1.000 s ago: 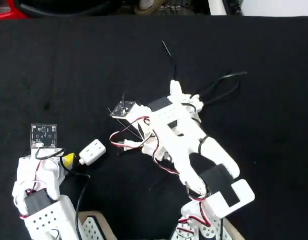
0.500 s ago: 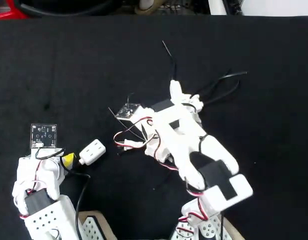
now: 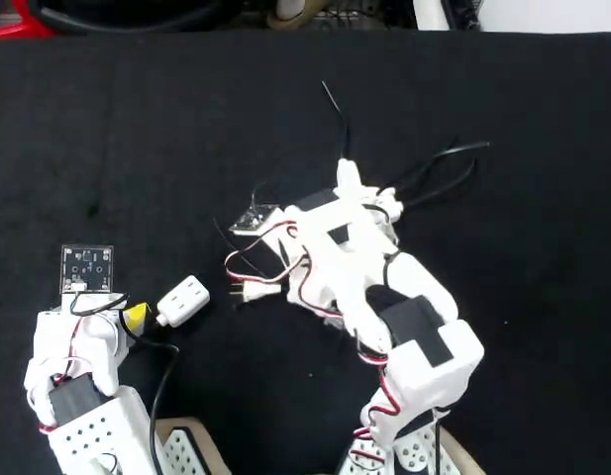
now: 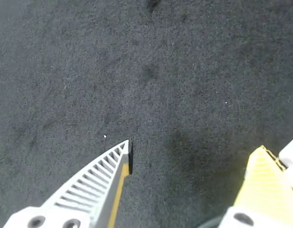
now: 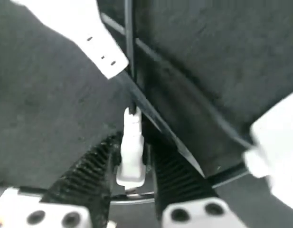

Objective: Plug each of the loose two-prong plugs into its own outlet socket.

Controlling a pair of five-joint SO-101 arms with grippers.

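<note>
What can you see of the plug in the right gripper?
The plug is a small, elongated white body that looks like moulded plastic, with a narrower neck at the end away from the palm. A thin black cord leaves that neck and runs off above the black table. The right gripper is shut on it. Its black ribbed fingers press both long sides, and the plug lies along them.

White plug [image 5: 130,152] (gripped), outlet socket [image 3: 183,300] apart
</note>
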